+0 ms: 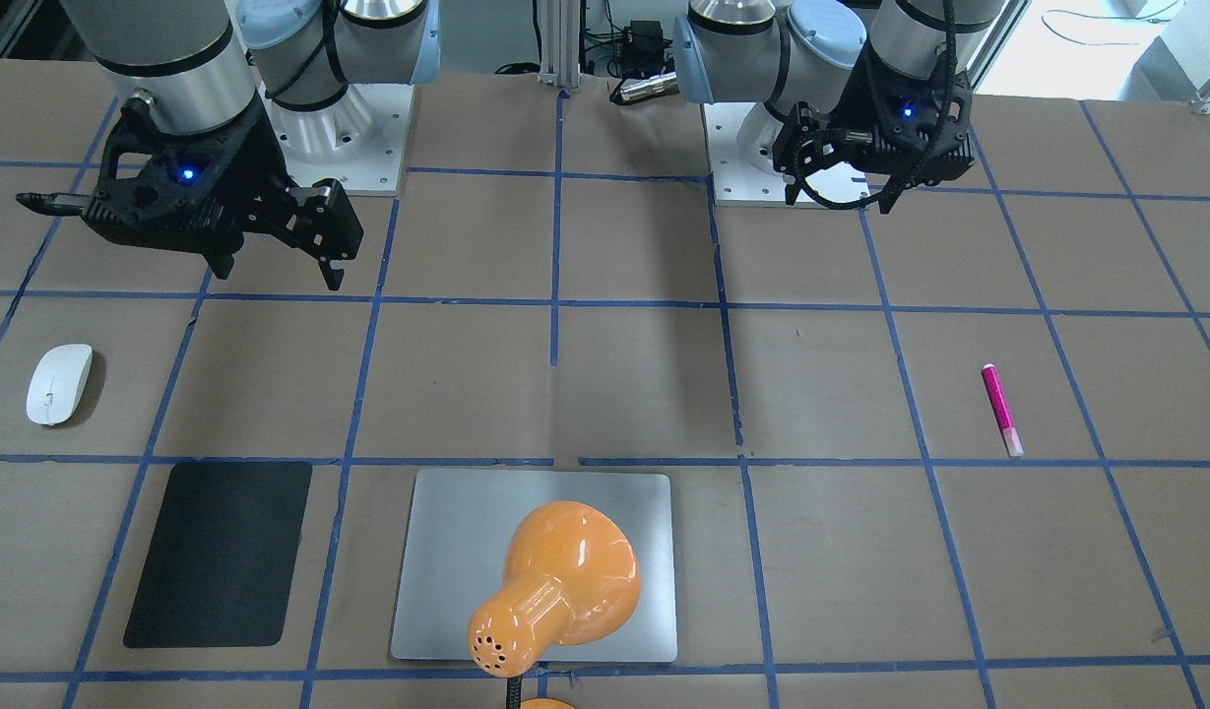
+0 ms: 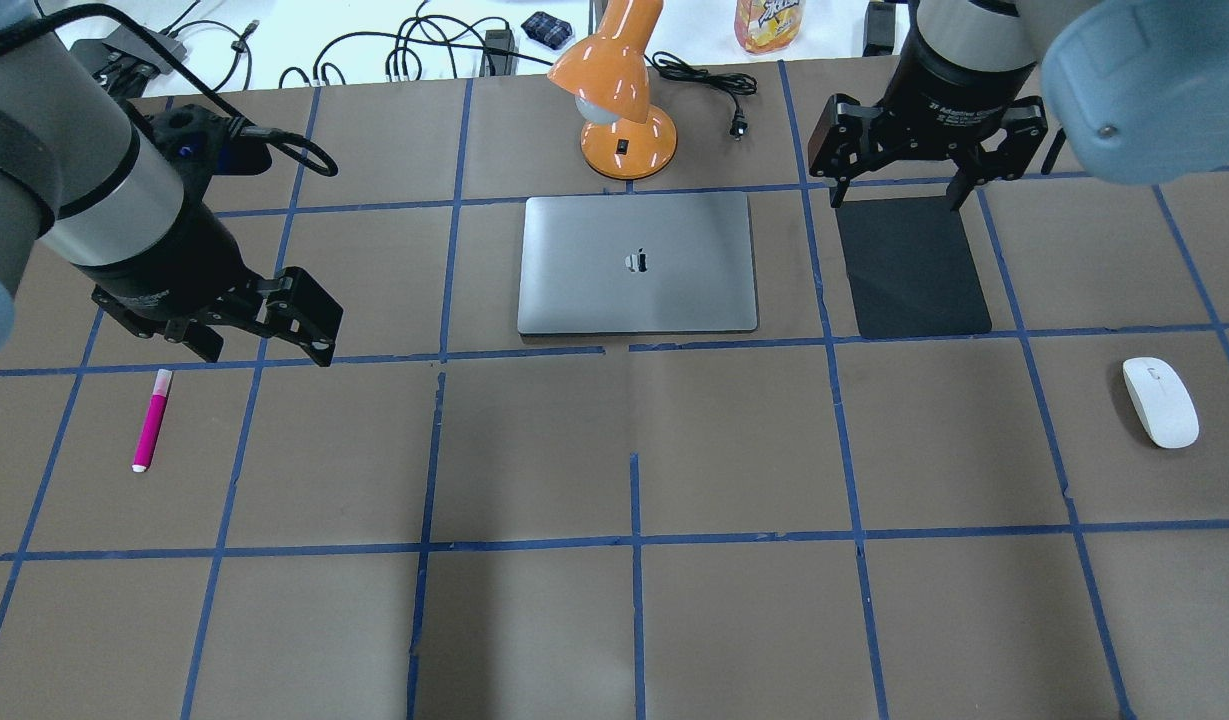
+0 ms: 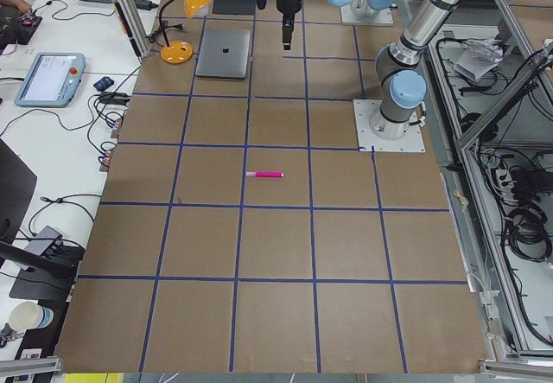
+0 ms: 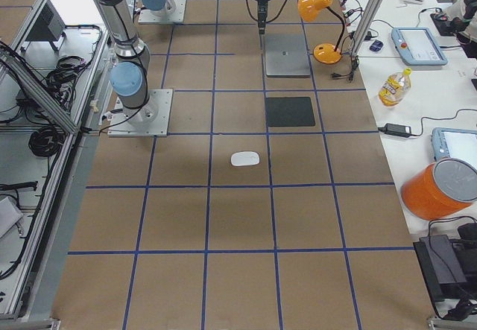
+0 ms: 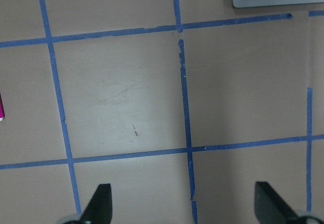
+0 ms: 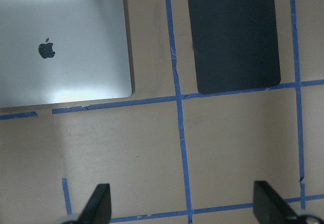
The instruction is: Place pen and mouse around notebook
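The large, flat, silver-grey metal notebook [image 2: 637,263] with rounded corners lies closed on the brown bench [image 2: 734,450]. Its 2 long edges run from side to side, and 1 dark apple-shaped logo sits at the middle of its lid.

The short, slim magenta-pink pen [image 2: 152,420] lies flat, well apart from the notebook on the robot's left and nearer the robot than the notebook's near edge. It runs roughly parallel to the notebook's short edges, its pale tip at the end away from the robot.

The small, smooth, white oval mouse [image 2: 1160,402] rests upright, well apart from the notebook on the robot's right. It also lies nearer the robot than the notebook's near edge, with its long axis slightly tilted.
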Tool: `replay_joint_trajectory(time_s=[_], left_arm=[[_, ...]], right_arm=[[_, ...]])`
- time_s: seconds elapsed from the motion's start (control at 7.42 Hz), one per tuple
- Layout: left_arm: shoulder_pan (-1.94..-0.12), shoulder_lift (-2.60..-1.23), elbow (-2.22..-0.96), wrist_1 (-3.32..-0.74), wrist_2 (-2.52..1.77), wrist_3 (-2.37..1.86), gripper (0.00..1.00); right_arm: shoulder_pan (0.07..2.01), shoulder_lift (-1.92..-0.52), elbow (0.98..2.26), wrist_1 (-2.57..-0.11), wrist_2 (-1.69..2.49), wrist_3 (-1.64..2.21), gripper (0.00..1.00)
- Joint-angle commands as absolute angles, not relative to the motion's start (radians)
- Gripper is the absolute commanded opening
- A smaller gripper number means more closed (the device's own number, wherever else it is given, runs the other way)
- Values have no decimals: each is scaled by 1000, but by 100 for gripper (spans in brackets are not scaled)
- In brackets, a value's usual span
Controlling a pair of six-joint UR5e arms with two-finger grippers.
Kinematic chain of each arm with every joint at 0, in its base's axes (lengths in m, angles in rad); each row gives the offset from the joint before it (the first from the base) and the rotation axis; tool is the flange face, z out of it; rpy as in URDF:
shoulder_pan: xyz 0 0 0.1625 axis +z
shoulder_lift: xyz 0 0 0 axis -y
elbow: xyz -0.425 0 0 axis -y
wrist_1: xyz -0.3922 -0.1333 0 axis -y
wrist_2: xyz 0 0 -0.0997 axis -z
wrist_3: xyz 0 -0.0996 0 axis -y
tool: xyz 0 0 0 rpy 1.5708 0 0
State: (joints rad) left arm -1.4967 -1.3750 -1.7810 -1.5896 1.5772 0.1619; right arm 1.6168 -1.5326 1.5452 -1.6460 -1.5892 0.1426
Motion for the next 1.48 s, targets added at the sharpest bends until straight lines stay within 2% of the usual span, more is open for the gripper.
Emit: replay_joint_trajectory(time_s=[0.0,0.81,1.08,1.35], left_arm=[[-1496,-1374,-1779,-1588,1578,163,100],[-1496,-1374,-1772,-1588,1563,149,100],[-1496,-1374,-1779,-1588,1575,150,100],[-1496,-1379,-1784,-1579,1574,149,100]], right_arm=[[1617,-1532,1546,-1646,-1591,140,100],[1557,-1531,1546,-1637,-1604,48,100],[1351,-1532,1557,-1618,-1608,-178,100],[1142,-1531,1633,-1650,-1605,-442,100]])
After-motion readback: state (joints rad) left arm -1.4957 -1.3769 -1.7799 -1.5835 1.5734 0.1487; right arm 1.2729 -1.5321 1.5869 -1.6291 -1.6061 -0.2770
